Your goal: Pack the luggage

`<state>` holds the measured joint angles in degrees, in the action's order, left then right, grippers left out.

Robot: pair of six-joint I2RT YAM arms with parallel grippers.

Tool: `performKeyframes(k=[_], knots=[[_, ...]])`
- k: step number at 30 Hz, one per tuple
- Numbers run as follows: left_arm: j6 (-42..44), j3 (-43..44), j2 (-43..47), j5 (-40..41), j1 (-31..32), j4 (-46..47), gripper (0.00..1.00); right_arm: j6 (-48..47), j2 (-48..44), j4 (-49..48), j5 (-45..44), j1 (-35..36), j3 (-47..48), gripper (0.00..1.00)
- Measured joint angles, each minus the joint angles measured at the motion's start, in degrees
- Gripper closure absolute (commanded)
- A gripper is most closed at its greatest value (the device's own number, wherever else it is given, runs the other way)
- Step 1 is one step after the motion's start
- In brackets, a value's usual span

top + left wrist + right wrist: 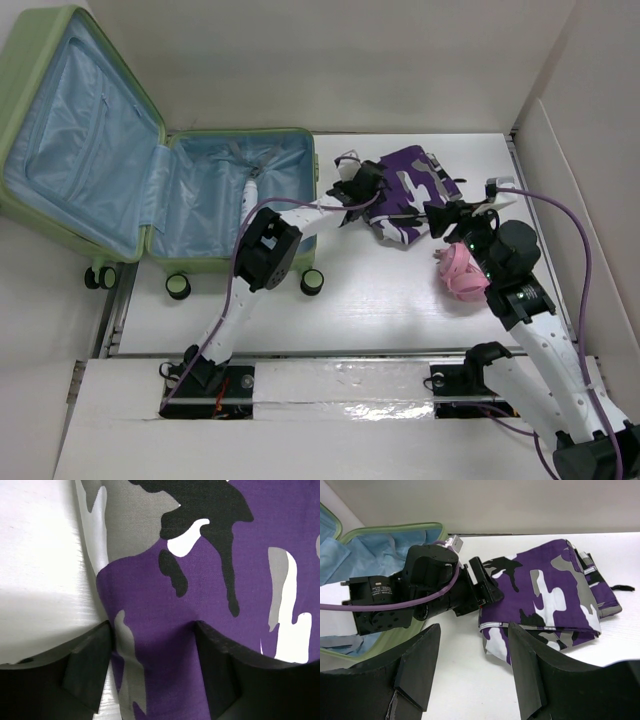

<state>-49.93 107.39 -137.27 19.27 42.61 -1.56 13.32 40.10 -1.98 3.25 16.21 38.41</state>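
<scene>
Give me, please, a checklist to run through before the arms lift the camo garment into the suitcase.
1. Lid of the luggage open: ok.
2. left gripper open, straddling the edge of the camo garment: ok.
3. right gripper holding the garment: not ok, it is open.
4. Garment folded in one bundle: ok.
5. pink item beside the right arm out of the way: cannot tell.
</scene>
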Motion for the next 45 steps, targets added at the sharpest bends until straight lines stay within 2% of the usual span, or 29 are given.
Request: performKeyframes(k=[1, 4, 9, 14, 15, 16, 22, 26, 32, 35, 37, 41, 45], knots=[[0.0, 0.0, -0.2, -0.3, 0.0, 0.3, 0.56, 0.0, 0.0, 0.0, 0.1, 0.0, 0.0, 0.38], [-0.3, -0.6, -0.6, -1.7, 0.0, 3.0, 0.73, 0.0, 0.0, -0.2, 0.6, 0.0, 0.0, 0.38], [-0.5, -4.3, -0.6, -3.1, -0.3, 10.6, 0.86, 0.2, -0.8, -0.2, 1.8, 0.0, 0.0, 0.38], [1.3, -7.1, -0.4, -4.3, -1.1, 16.7, 0.89, 0.3, -2.4, -2.4, 2.8, 0.0, -1.0, 0.38], [1.9, -7.6, -0.2, -4.6, -1.2, 17.7, 0.92, 0.4, -2.3, -2.8, 3.0, 0.0, -1.2, 0.38], [2.8, -7.9, -0.1, -4.8, -1.3, 18.1, 1.0, 0.4, -2.3, -3.1, 3.2, 0.0, -1.2, 0.38], [9.5, -8.0, 2.6, -5.4, -1.6, 16.9, 1.0, 0.4, -1.6, -3.2, 3.4, 0.0, -1.5, 0.38], [13.9, -7.9, 7.2, -8.8, -3.2, 14.1, 1.0, 0.4, -1.8, -3.2, 3.4, 0.0, -1.5, 0.38], [19.6, -1.6, 13.4, -16.1, -8.7, 5.2, 1.0, 0.4, -1.2, -3.2, 3.4, 0.0, -1.5, 0.38], [21.7, -1.6, 18.4, -19.2, -12.7, 1.0, 1.0, 0.4, -0.6, -3.2, 3.1, 0.0, -1.5, 0.38], [22.0, -4.9, 23.2, -21.3, -16.0, 0.2, 1.0, 0.4, -0.6, -3.2, 3.0, 0.0, -1.5, 0.37], [21.4, -16.6, 35.2, -25.4, -25.3, 0.0, 1.0, 0.4, -0.6, -2.9, 2.6, 0.0, -1.5, 0.37], [21.4, -26.1, 42.9, -28.5, -34.4, 0.2, 1.0, 0.3, -0.8, -2.6, 2.1, 0.0, -1.5, 0.37]])
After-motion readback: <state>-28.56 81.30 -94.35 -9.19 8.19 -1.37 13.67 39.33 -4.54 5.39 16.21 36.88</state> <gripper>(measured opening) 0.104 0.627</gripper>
